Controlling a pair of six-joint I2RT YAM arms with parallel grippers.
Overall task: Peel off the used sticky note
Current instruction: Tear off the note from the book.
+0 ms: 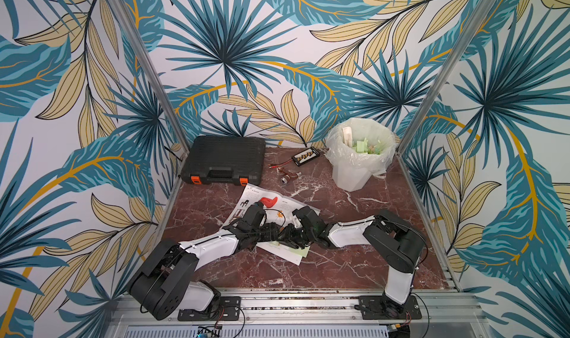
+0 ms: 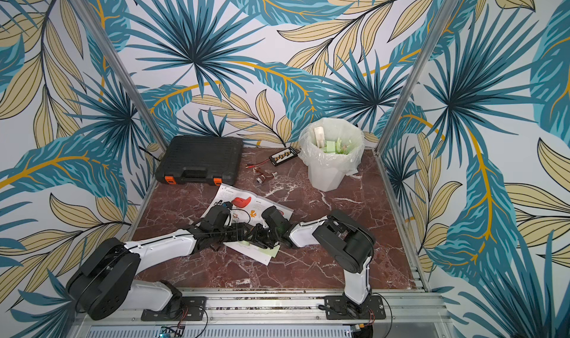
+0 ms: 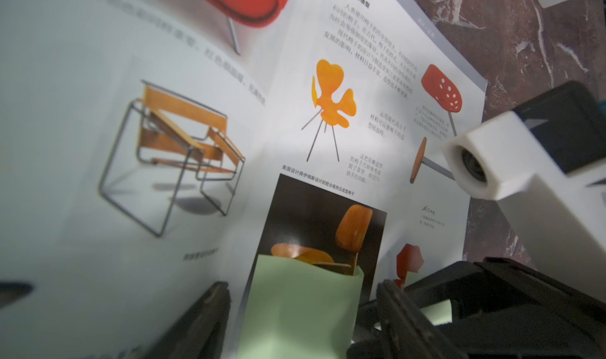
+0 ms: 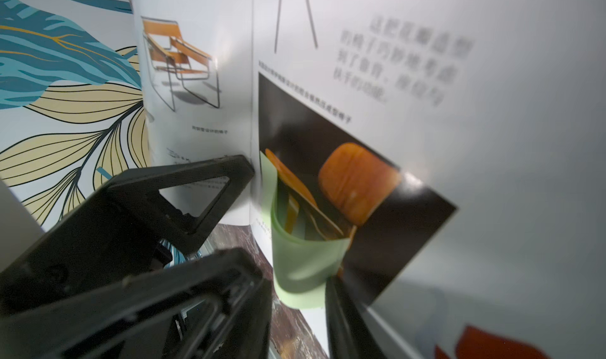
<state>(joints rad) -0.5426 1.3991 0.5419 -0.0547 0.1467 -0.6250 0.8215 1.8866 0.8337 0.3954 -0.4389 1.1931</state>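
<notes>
Open magazine [image 1: 287,202] on the worktop [image 1: 354,259], beneath both sets of jaws. Left jaws: wide apart, tips at the page, with the green note [image 3: 301,308] between them. Right jaws: narrowly apart about the note's curled edge; whether they pinch it cannot be told. The note overlaps the dark chair photograph and curls off the page.
</notes>
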